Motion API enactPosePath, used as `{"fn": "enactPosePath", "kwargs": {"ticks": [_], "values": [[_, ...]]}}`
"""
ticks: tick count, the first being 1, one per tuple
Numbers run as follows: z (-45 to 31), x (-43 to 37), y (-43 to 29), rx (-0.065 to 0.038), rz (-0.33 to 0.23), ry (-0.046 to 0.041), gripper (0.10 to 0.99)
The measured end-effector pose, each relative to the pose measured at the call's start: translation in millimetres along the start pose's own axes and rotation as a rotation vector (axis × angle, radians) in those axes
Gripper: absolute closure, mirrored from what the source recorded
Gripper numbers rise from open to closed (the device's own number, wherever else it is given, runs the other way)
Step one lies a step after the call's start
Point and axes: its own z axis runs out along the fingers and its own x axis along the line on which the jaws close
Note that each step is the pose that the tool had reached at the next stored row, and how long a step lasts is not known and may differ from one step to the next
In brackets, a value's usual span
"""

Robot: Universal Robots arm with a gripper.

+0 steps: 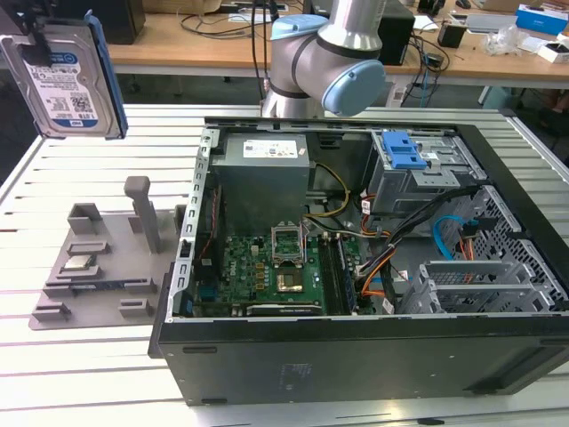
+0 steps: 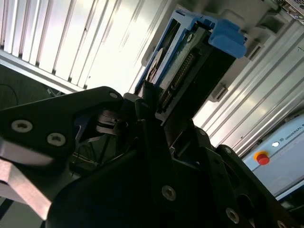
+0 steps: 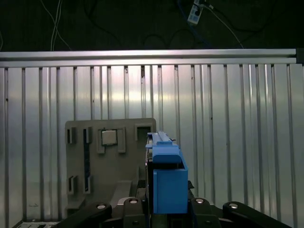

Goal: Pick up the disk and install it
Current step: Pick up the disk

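Jaws are clamped on the disk (image 1: 62,80), and you can see them pinching it from both sides in the second wrist view, where its connector edge (image 2: 178,78) sits just past them. The disk hangs upright from the jaws, lifted well clear of the desk (image 1: 53,374), with its labelled face turned to the exterior camera. Its blue bracket (image 1: 105,76) runs down the edge of the disk toward the exterior view's right, and you meet the same bracket end-on in the first wrist view (image 3: 168,185).

Well below the jaws, a grey holder tray (image 1: 98,258) lies flat on the desk, and a small square chip (image 1: 80,263) rests in one of its pockets. A tall grey post (image 1: 142,213) stands on that tray, apart from the disk.

Farther from the jaws, toward the exterior view's right, you have the open computer case (image 1: 356,356) lying on its side. Inside it are the grey power supply (image 1: 262,169), the green motherboard (image 1: 267,267) and, farther right again, a drive cage with a blue latch (image 1: 404,151). The robot arm (image 1: 329,62) rises behind the case.
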Motion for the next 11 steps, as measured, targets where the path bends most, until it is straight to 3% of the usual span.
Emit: {"fn": "enactPosePath", "kwargs": {"ticks": [11], "values": [[-16.0,-1.0,-0.3,0.000,0.000,-0.0005,0.722]]}}
